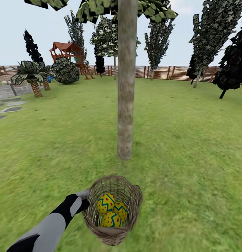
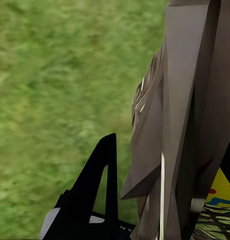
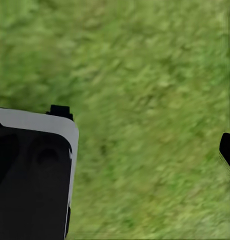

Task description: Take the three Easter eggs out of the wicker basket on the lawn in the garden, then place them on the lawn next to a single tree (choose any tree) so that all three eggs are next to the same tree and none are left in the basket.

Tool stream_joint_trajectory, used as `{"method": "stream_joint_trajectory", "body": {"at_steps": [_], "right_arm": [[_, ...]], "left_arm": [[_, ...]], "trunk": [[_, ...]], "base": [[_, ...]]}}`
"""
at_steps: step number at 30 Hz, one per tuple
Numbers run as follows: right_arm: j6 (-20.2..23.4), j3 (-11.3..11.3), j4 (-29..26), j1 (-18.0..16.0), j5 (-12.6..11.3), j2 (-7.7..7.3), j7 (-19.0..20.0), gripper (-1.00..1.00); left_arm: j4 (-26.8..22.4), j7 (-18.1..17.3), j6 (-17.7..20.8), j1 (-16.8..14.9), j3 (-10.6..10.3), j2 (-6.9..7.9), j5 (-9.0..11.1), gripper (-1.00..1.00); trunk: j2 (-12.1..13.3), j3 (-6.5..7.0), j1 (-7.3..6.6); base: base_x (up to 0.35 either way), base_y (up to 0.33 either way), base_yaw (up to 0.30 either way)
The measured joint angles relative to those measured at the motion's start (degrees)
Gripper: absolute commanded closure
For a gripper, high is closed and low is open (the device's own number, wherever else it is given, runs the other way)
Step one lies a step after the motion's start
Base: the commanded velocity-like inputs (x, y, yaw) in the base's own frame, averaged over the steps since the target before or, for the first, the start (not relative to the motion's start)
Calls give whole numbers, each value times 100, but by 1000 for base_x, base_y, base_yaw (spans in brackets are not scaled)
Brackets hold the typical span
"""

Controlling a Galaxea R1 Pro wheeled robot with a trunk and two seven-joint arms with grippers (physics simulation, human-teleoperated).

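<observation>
The wicker basket (image 1: 112, 210) was near the bottom of the head view, tilted, with its left rim at the tip of the left pincer (image 1: 85, 196). All three Easter eggs (image 1: 111, 211) lay inside it, touching one another. In the left wrist view one dark finger (image 2: 102, 175) stood outside the basket wall (image 2: 185, 125) and the other was hidden behind it, so the pincer appeared closed on the rim; a bit of yellow egg (image 2: 222, 190) showed past the weave. The tree (image 1: 126, 80) rose straight from the lawn (image 1: 191, 140) just beyond the basket. Far off stood a slat fence (image 1: 159, 72), a playset (image 1: 68, 52) and palms (image 1: 33, 75) at the left. The right wrist view showed grass (image 3: 145, 100), one dark fingertip (image 3: 228, 150) at the edge; how far that pincer was open could not be told.
</observation>
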Motion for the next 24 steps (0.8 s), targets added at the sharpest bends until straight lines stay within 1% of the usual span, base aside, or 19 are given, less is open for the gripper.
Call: {"method": "stream_joint_trajectory", "body": {"at_steps": [3,12,24], "right_arm": [[-240,-22,-37,-1,-34,-16,-8,-100],[-270,-16,-41,-1,-40,-21,-16,-100],[-275,-16,-39,-2,-40,-11,-15,-100]], "left_arm": [[0,0,0,0,0,0,1,100],[1,0,0,0,-1,-2,3,100],[-2,-1,2,1,1,1,2,100]], "trunk": [[0,0,0],[0,0,0],[0,0,0]], "base": [[327,0,0],[327,0,14],[327,0,277]]}}
